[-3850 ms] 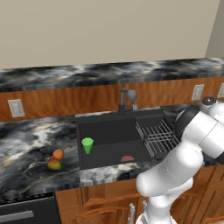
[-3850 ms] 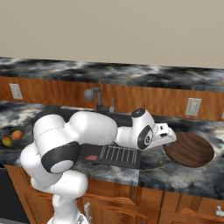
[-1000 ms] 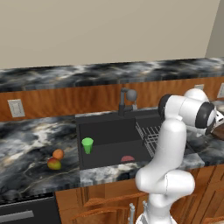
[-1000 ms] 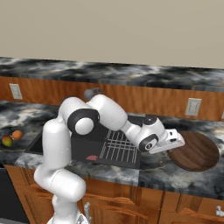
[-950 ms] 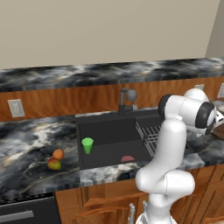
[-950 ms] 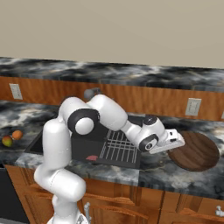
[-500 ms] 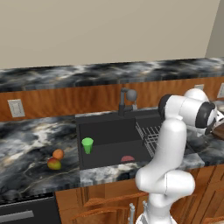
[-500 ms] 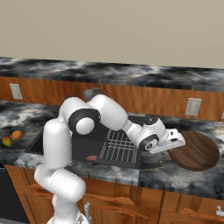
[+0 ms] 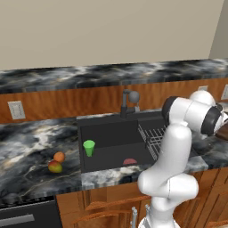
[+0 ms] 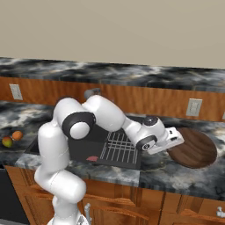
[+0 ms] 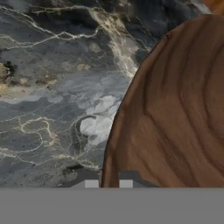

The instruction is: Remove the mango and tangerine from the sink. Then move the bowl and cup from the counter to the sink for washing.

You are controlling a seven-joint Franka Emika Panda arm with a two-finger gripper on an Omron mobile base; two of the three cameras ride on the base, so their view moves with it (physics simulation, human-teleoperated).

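Gripper (image 10: 179, 141) at the end of the white arm sits low at the near rim of the wooden bowl (image 10: 196, 148) — its jaws are nearly closed on that rim, one tip on each side of the edge. That bowl rests on the marble counter (image 10: 167, 171), right of the sink (image 9: 111, 138). Inside the dark basin stands the green cup (image 9: 89, 148), upright. Over on the counter to the sink's left lie the tangerine (image 9: 59, 156) and the mango (image 9: 54, 167) — side by side, touching.
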